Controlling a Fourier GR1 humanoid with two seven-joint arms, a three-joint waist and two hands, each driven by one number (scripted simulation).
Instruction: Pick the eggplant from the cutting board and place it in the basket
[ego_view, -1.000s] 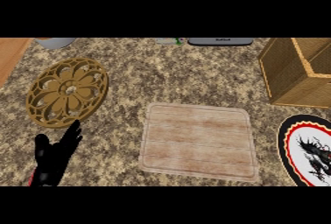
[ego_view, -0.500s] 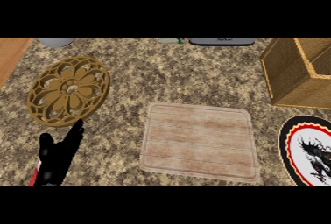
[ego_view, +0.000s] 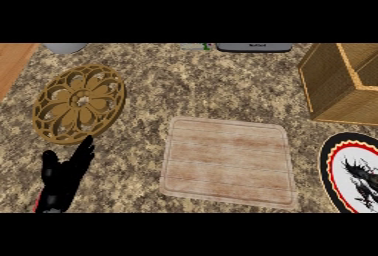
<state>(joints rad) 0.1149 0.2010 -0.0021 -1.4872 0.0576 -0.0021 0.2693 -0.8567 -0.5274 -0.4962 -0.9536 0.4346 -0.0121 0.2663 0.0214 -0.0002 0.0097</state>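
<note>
**Eggplant out of sight, board bare**

At the counter's lower left, the left hand (ego_view: 63, 180) rests with fingers straight and close together, pointing up toward the carved wooden trivet (ego_view: 79, 103), holding nothing. The right hand shows nowhere. On the cutting board (ego_view: 227, 161) at centre no eggplant lies, and it appears nowhere else in view, so where it is cannot be told. The basket (ego_view: 341, 85) stands at the upper right, well apart from the board; what shows of its inside looks bare. A plate (ego_view: 354, 172) with a dark figure sits at the right edge. Judged from this, the step in hand is the placing: bring the eggplant over the basket's open top and lower it clear of the rim.
</note>
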